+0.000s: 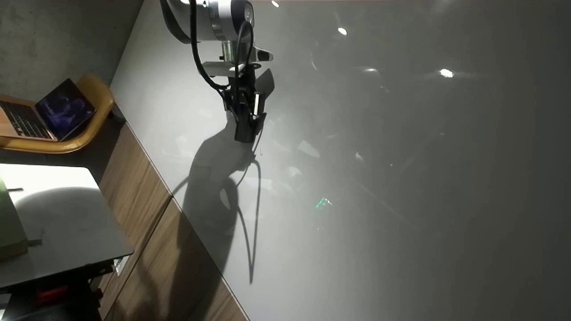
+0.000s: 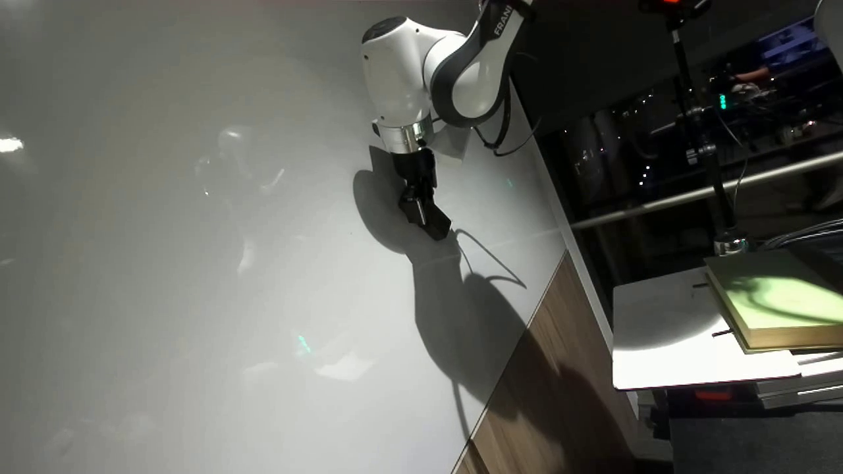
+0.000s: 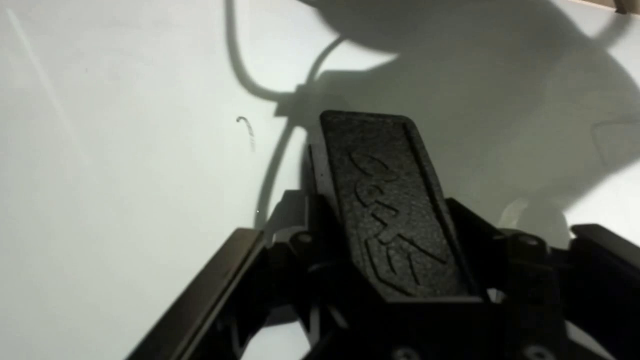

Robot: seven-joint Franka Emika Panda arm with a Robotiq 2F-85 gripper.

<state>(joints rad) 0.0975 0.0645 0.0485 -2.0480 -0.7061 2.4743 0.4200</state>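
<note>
My gripper (image 3: 387, 215) is shut on a dark rectangular eraser (image 3: 385, 185), its fingers pressed along the two long sides. Raised lettering and a textured top show in the wrist view, with a pale layer along its left side; the near end is hidden by the gripper. In both exterior views the eraser (image 1: 244, 130) appears as a black block beyond the fingers, tilted over the glossy white surface (image 1: 379, 249). Whether it touches that surface I cannot tell. A short curved dark mark (image 3: 246, 127) lies on the surface left of the eraser.
Wood-grain panels (image 1: 147, 214) border the white surface. Past them stand a yellow chair (image 1: 105, 100) holding a laptop (image 1: 66, 109) and a white side table (image 2: 665, 329) with a green book (image 2: 777, 289). The arm's shadow and cable shadows fall across the surface.
</note>
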